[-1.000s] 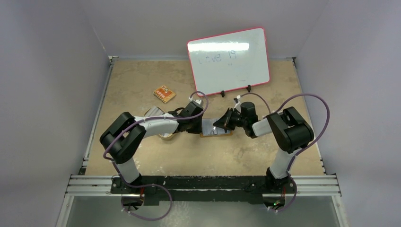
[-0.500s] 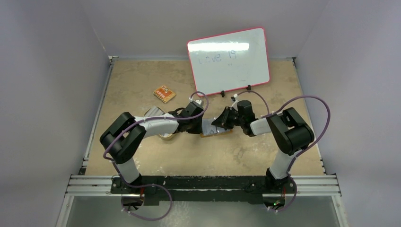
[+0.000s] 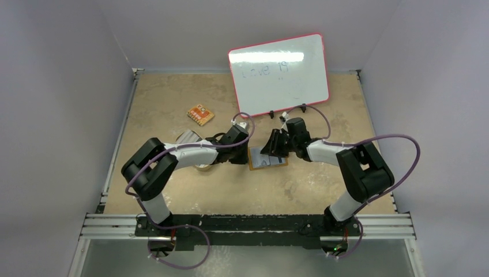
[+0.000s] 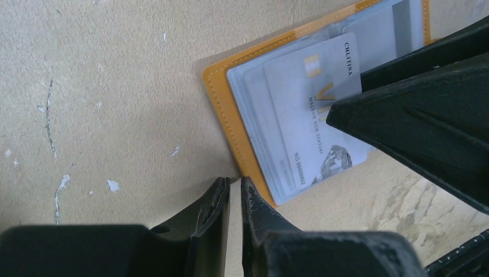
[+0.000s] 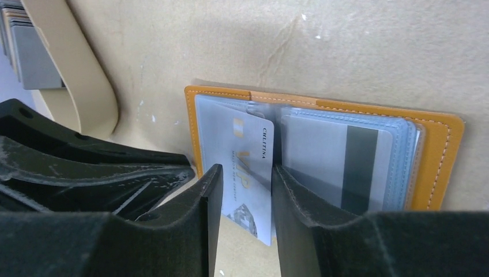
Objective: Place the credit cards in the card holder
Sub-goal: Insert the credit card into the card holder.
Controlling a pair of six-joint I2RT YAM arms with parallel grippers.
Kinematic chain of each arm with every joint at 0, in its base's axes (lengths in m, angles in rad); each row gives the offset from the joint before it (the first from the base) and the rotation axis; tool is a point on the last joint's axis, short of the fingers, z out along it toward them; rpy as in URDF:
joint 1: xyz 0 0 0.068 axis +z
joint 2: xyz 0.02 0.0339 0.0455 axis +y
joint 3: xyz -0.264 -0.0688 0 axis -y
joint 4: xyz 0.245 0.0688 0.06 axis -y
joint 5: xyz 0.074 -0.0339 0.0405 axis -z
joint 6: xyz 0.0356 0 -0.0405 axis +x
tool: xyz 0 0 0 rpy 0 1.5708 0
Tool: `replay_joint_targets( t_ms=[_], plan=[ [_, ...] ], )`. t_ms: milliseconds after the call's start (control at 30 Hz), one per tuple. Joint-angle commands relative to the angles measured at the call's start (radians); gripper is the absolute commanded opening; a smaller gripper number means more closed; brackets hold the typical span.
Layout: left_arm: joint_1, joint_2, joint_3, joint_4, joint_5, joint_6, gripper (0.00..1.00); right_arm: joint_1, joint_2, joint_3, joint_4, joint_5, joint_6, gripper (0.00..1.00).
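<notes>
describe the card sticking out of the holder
In front of the pink-framed whiteboard lies the open orange card holder. The silver card with gold VIP lettering pokes past its edge; the card beside it shows a dark stripe instead.

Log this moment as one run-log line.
stage: card insertion | card: partly in holder, sticking out | right gripper: open, astride card | left gripper: nearly shut, at holder's edge
</notes>
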Motion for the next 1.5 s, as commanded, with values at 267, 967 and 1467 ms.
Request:
replay_joint_targets(
  t_ms=[267,967,1467],
  plan=[
    [-0.002,-0.096,-0.003,0.063,-0.036,-0.076,0.14,0.006,-0.053,0.041,-0.112,0.109,-0.055,0.47],
    [-0.001,-0.049,0.01,0.128,-0.008,-0.079,0.14,0.007,-0.13,0.073,-0.223,0.197,-0.087,0.47],
    [-0.002,0.005,0.011,0.166,0.015,-0.087,0.13,0.013,-0.075,0.044,-0.145,0.116,-0.056,0.46]
  ],
)
